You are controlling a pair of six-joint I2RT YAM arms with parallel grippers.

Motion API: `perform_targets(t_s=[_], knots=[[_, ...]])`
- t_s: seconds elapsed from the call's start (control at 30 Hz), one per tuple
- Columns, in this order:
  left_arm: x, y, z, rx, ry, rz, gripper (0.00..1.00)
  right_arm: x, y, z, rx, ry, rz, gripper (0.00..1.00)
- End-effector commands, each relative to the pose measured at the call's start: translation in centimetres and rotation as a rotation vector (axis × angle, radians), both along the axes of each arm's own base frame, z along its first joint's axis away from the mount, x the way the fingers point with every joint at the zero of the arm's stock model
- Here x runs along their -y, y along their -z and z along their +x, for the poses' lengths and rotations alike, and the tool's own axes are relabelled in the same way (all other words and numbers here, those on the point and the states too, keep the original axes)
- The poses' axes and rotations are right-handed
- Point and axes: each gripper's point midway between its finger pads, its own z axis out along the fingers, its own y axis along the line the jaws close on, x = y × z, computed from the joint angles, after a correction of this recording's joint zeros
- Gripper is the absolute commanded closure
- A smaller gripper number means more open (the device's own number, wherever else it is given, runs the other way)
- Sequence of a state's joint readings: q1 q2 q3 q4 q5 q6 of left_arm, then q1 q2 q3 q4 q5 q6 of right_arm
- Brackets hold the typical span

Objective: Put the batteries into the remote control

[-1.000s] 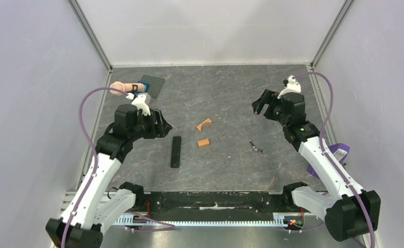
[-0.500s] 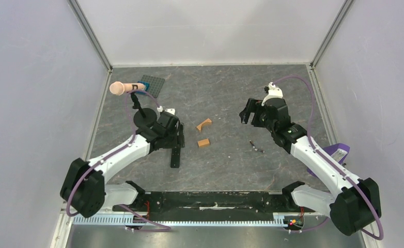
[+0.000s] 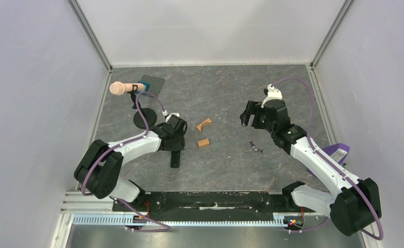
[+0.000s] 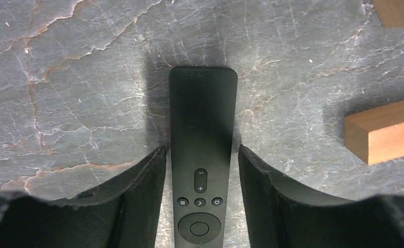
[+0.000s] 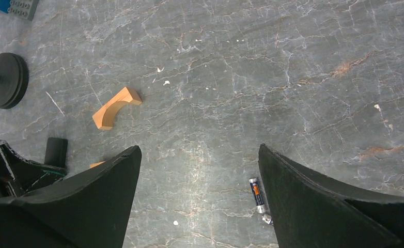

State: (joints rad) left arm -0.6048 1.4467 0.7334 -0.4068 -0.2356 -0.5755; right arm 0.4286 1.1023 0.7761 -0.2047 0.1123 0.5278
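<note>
- The remote control (image 4: 202, 139), lying 12-to-6 on the worktop (image 4: 60, 77), is straddled by the left fingers (image 4: 138, 191), parted just beside its flanks.
- The right fingers (image 5: 86, 196) are held wide, empty, well off at 3 o'clock.

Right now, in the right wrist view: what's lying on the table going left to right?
black round stand base → remote control, only its end showing → curved orange block → battery
</note>
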Motion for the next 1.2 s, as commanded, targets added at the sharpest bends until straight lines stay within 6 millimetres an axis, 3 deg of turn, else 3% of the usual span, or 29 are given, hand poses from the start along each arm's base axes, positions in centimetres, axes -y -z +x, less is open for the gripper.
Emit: perform_targets(t_s=[0.0,0.17,0.2,0.37,0.43,0.53,0.7,0.83,0.97,1.07,1.17], knots=[[0.0,0.2,1.2,0.041,-0.055,0.013,0.42,0.1,-0.9,0.1,0.04,0.007,0.005,0.13],[0.2,1.1,0.9,-0.001,-0.051,0.02,0.43,0.1,-1.1,-0.1,0.045,0.005,0.013,0.13],[0.2,1.2,1.0,-0.002,-0.053,0.02,0.47,0.1,-1.1,-0.1,0.045,0.005,0.013,0.13],[0.9,-0.7,1.6,0.026,-0.024,0.0,0.89,-0.1,-1.4,-0.3,0.051,-0.02,0.012,0.13],[1.6,-2.4,2.2,0.063,0.007,-0.036,0.98,-0.5,-1.4,-0.4,0.052,-0.048,0.009,0.14],[3.5,-6.5,3.1,0.149,0.077,-0.13,0.98,-1.5,-1.8,-0.7,0.059,-0.115,0.024,0.13],[7.6,-16.4,3.9,0.351,0.22,-0.382,0.98,-4.8,-4.0,-1.8,0.112,-0.292,0.111,0.14],[11.3,-25.0,2.8,0.488,0.413,-0.61,0.98,-8.4,-8.6,-3.5,0.203,-0.488,0.249,0.12],[14.4,-31.8,-0.4,0.564,0.676,-0.815,0.98,-11.8,-15.7,-8.1,0.347,-0.79,0.429,0.1],[15.8,-36.1,-3.2,0.597,0.857,-0.96,0.98,-12.1,-20.0,-11.1,0.466,-0.911,0.49,0.05],[16.3,-39.1,-5.0,0.636,0.968,-1.053,0.98,-11.6,-22.5,-13.1,0.571,-0.958,0.515,0.02]])
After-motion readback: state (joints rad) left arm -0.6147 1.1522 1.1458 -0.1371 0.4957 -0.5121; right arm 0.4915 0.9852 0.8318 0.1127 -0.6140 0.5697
